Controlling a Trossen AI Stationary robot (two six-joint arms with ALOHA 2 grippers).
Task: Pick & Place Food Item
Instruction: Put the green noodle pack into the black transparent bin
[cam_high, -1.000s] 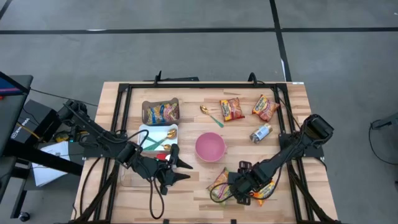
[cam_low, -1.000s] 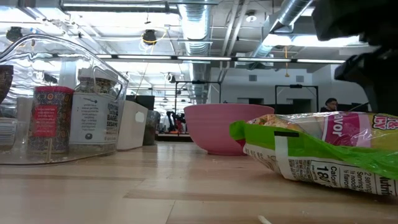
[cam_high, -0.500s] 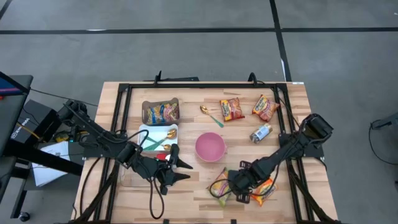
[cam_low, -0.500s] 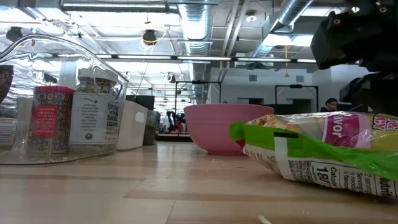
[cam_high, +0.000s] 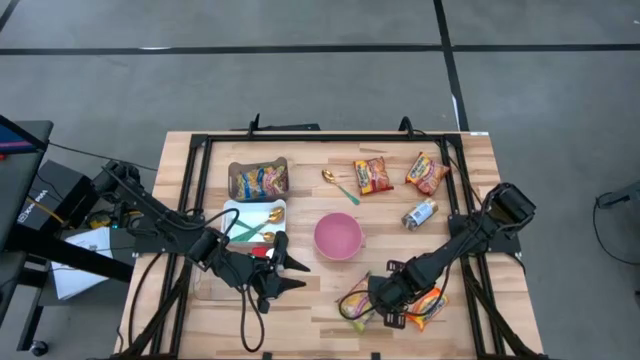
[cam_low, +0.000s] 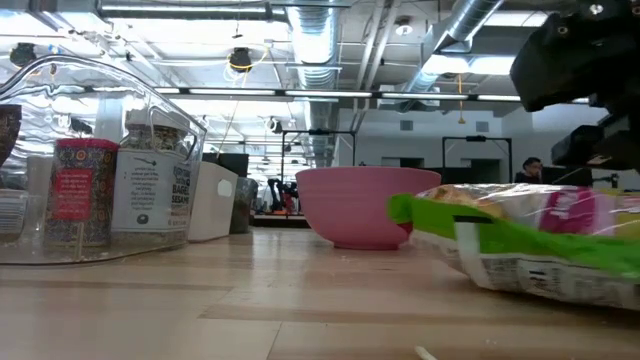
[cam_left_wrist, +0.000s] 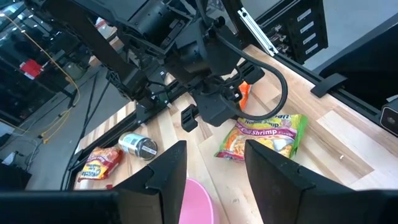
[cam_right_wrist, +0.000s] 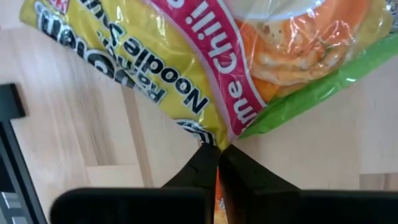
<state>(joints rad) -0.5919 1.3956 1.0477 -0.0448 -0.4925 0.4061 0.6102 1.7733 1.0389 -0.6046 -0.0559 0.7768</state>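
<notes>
We see that the noodle packet has shifted a little since a moment ago: in the low view its green edge now sits further from the pink bowl and looks slightly lifted. We judge the pick has begun. The right gripper has its fingers pressed together on the packet's corner seam (a thin hold, it could slip), with the arm stretched low over the table. The left gripper waits with its fingers spread, beside the bowl.
</notes>
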